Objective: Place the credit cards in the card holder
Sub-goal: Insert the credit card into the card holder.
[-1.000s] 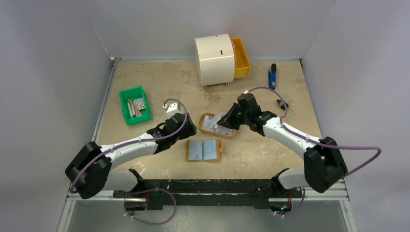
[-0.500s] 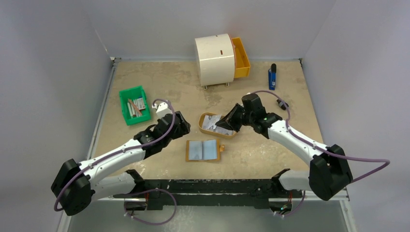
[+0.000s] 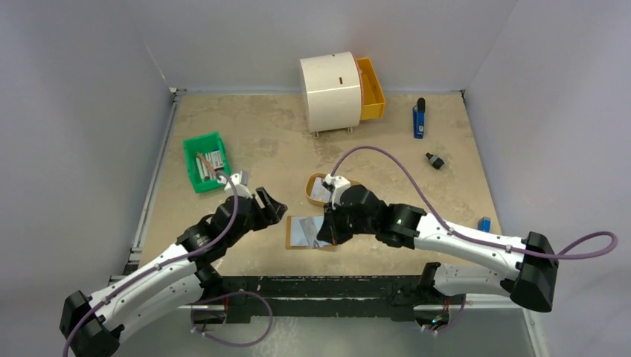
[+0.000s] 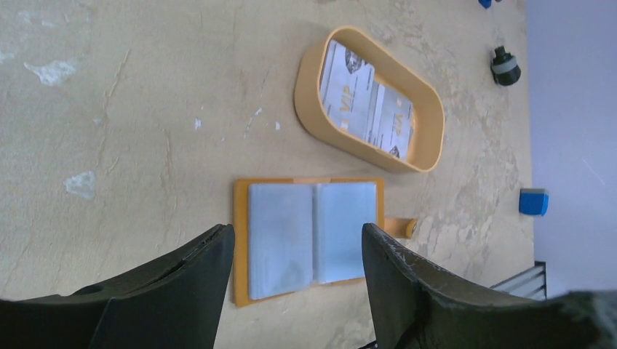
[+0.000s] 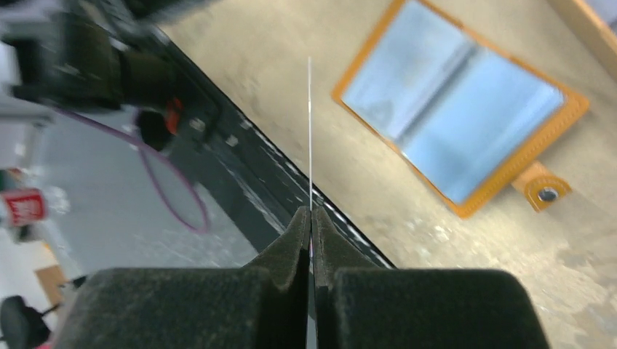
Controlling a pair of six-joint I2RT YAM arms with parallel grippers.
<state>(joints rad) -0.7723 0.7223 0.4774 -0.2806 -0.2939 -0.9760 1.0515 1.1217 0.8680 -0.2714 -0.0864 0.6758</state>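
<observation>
The left arm (image 3: 156, 269) is being stretched from its base toward 1 o'clock, elbow low. The left gripper (image 3: 272, 204) is being pointed toward 3 o'clock, jaws being held wide apart, with nothing gripped between the fingers (image 4: 174, 291). The right arm (image 3: 469, 242) is being reached toward 9 o'clock, its wrist being angled downward. The right gripper (image 3: 326, 236) is being held clamped, its tips pressed together on a credit card (image 5: 310, 131), which is being pinched edge-on.
</observation>
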